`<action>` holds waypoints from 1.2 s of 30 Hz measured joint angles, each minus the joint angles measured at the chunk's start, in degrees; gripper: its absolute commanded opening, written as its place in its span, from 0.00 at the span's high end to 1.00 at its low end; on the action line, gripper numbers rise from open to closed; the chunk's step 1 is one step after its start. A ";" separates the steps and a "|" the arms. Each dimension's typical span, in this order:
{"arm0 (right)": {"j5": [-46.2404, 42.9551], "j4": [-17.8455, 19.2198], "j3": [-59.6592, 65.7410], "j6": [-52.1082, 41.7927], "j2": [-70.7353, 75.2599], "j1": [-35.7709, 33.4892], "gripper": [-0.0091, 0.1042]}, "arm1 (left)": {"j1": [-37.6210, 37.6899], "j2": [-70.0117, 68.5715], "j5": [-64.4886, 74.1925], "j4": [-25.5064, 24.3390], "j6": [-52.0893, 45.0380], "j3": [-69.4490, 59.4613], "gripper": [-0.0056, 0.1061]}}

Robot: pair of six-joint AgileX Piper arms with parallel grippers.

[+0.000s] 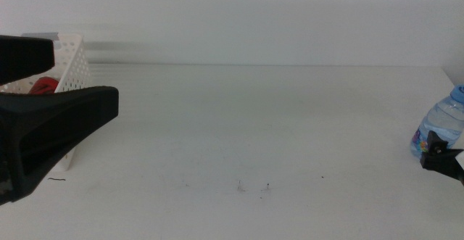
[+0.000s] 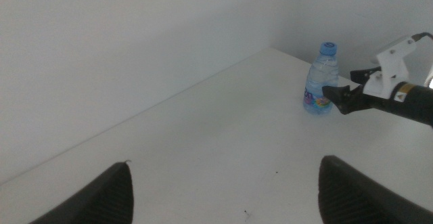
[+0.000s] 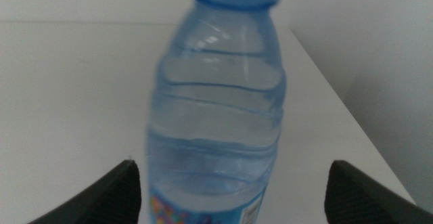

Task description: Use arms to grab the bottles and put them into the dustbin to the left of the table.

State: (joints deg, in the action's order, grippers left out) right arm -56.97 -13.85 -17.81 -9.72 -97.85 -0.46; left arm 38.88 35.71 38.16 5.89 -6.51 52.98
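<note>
A small clear water bottle [image 1: 441, 127] with a blue cap stands upright at the table's [image 1: 239, 124] far right edge. My right gripper [image 1: 433, 149] is low beside it, open, and in the right wrist view the bottle [image 3: 216, 116] fills the space between the spread jaws of that gripper [image 3: 231, 163], not clamped. At the far left stands the white perforated dustbin [image 1: 69, 62], with a red can [image 1: 45, 85] lying inside. My left gripper [image 1: 83, 77] hovers open in front of the dustbin, holding nothing. The left wrist view shows the left gripper [image 2: 224, 163], the distant bottle [image 2: 321, 82] and the right gripper [image 2: 338, 92].
The white tabletop stretches between the dustbin and the bottle, with a few tiny dark specks [image 1: 254, 187] near the front. A white wall [image 1: 254, 15] closes the back. The table's right edge runs just behind the bottle.
</note>
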 measured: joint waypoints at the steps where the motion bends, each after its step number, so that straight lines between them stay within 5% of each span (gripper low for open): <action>1: -0.17 -0.59 -0.84 -0.10 -1.16 0.00 0.12 | 0.00 0.00 0.00 0.00 0.00 0.00 0.11; 23: -0.61 -1.48 -15.28 -0.38 -12.16 0.00 0.16 | 0.00 0.00 0.00 -1.11 0.10 0.00 0.11; 26: -0.61 -1.70 -15.64 -0.38 -12.45 0.00 0.34 | 0.00 0.00 0.00 -1.23 0.10 0.00 0.11; 31: -1.01 -1.95 -15.76 -0.40 -13.09 0.02 0.94 | 0.00 0.00 0.00 -1.21 0.10 0.00 0.11; 36: 0.70 -1.88 -15.98 -0.74 -11.47 -2.34 0.94 | 0.00 0.00 0.00 -1.21 0.10 0.00 0.11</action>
State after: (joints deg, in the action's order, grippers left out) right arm -56.27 -15.74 -33.78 -10.46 -109.31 -2.80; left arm 38.88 35.71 38.16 4.68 -6.41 52.98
